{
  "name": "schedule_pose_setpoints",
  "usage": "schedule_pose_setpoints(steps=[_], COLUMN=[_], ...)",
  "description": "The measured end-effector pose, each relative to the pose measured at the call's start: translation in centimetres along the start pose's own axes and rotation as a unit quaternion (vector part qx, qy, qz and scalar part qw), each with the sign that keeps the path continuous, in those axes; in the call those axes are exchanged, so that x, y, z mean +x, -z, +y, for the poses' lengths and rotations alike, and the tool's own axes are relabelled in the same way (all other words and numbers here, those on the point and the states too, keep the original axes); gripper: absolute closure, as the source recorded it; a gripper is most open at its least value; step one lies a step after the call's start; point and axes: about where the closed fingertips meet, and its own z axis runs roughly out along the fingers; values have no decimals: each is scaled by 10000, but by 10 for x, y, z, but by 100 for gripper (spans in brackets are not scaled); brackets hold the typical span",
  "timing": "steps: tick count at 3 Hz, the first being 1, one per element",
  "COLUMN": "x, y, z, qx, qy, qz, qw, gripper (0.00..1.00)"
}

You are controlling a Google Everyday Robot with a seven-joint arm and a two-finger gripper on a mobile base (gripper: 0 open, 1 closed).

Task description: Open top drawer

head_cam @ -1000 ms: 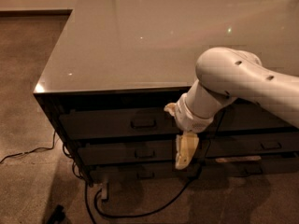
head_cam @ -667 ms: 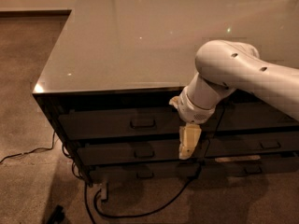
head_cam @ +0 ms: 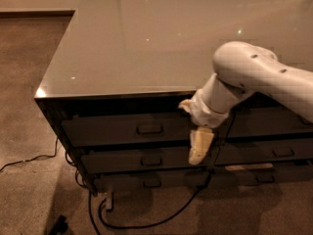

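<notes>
The top drawer is a wide dark grey front just under the countertop, shut flush, with a small dark loop handle at its centre. My gripper hangs from the white arm to the right of that handle. Its pale fingers point down in front of the drawer fronts, with the tips over the second drawer. It holds nothing and is apart from the handle.
A glossy grey countertop covers the cabinet. A third drawer sits lowest. A right-hand drawer stack lies behind the arm. Black cables and a plug trail on the brown floor.
The arm and gripper have shifted slightly to the right along the drawer fronts. The drawers have not moved.
</notes>
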Motion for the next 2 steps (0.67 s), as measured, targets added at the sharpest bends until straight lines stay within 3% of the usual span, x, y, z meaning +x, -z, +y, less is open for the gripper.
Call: schedule_pose_setpoints(steps=[2], x=[34], y=[6], z=[-31], qx=[229], qy=[-368], qz=[-419], qw=[9982], gripper=[0])
